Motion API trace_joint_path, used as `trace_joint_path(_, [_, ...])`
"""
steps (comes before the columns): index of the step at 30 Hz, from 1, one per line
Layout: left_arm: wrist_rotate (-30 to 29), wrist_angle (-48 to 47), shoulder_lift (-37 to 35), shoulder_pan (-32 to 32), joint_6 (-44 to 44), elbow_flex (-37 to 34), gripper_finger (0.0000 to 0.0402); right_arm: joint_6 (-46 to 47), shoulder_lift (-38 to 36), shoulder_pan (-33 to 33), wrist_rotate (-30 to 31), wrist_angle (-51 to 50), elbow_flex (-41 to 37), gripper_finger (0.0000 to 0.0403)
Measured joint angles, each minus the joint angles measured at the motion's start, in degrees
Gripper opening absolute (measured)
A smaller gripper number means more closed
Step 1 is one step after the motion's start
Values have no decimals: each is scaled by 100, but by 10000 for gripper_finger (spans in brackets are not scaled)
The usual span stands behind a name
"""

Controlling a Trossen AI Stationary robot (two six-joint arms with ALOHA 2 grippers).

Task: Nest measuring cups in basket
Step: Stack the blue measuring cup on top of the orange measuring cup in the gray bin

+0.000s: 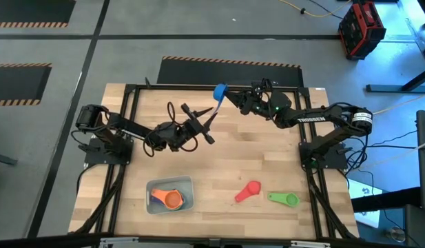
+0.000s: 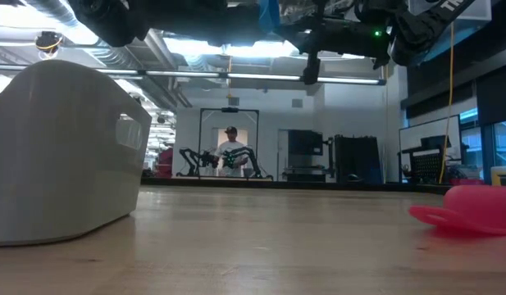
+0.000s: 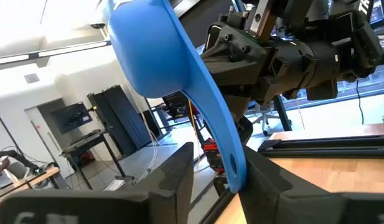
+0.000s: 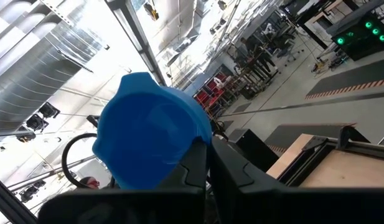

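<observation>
Both grippers at one blue cup (image 1: 220,91) above the table (image 1: 267,158): right gripper (image 1: 229,96) clamped at its bowl, left gripper (image 1: 211,117) still closing around its handle, fingertips largely hidden.

The high view looks straight down from well above, taking in the whole table (image 1: 219,165) and both arms; the low view sits at table-top level, facing across the wood into the room, with the basket (image 2: 60,152) close at its left; each wrist view looks out past its own end effector, very near the blue cup (image 3: 160,62); that blue cup (image 4: 148,127) appears in both wrist views and the high view
</observation>
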Motion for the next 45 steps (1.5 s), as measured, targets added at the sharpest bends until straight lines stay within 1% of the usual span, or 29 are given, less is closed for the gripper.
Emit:
trace_joint_path(5, [2,0,2,0,0,0,64,-4,0,0,4,2,0,11])
trace_joint_path(10, [4,-1,2,0,0,0,16,3,0,-2,9,2,0,12])
trace_joint_path(12, [-11,4,2,0,0,-2,6,7,0,-2,24,4,0,12])
trace_joint_path(30, [-10,4,2,-2,2,-2,2,14,0,-2,17,2,0,14])
trace_joint_path(43, [4,3,2,-4,4,-4,1,13,0,2,-25,-59,0,63])
trace_joint_path(45, [4,4,2,-4,4,-4,1,-2,0,2,-173,-57,0,64])
